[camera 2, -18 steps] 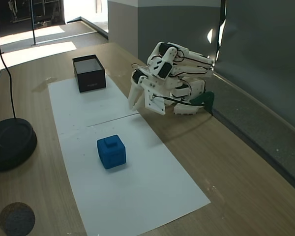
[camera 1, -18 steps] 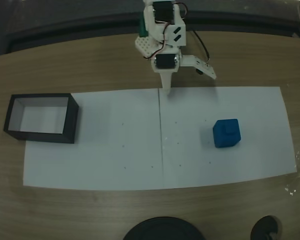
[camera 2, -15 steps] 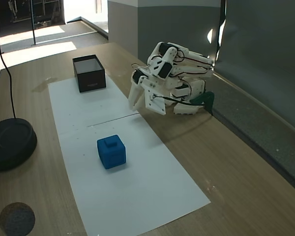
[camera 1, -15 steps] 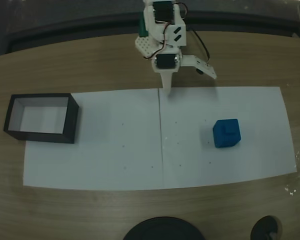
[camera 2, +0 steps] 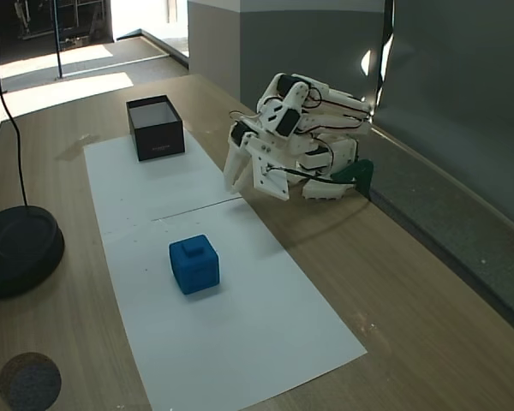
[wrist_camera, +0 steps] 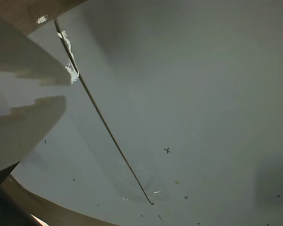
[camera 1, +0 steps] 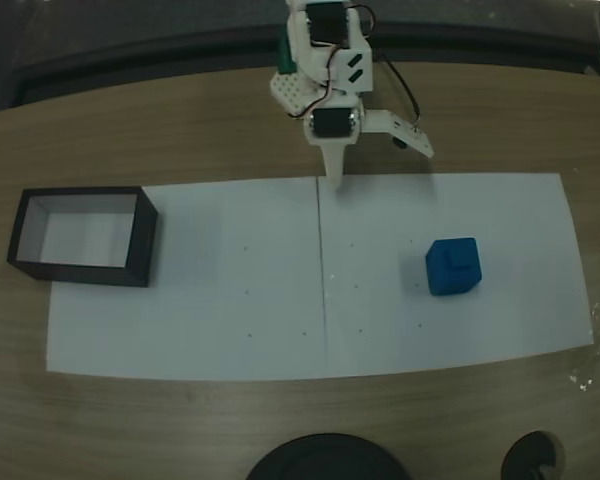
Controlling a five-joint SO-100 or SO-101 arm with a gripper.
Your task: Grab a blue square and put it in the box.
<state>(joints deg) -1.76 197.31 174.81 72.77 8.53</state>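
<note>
Resting folded at the white paper sheet's (camera 1: 230, 300) far edge, the gripper (camera 1: 380, 165) is hanging spread, well apart from the blue cube (camera 1: 452, 266) and black box (camera 1: 140, 245).

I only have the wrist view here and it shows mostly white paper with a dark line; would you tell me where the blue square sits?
Observer: The blue square rests on the paper's right half in a fixed view, apart from the arm.
Operator: And the box?
Observer: The box stands at the paper's left end, with nothing inside it.
Operator: Is the gripper near either?
Observer: No, the gripper is open at the paper's far edge, near the middle line.
</note>
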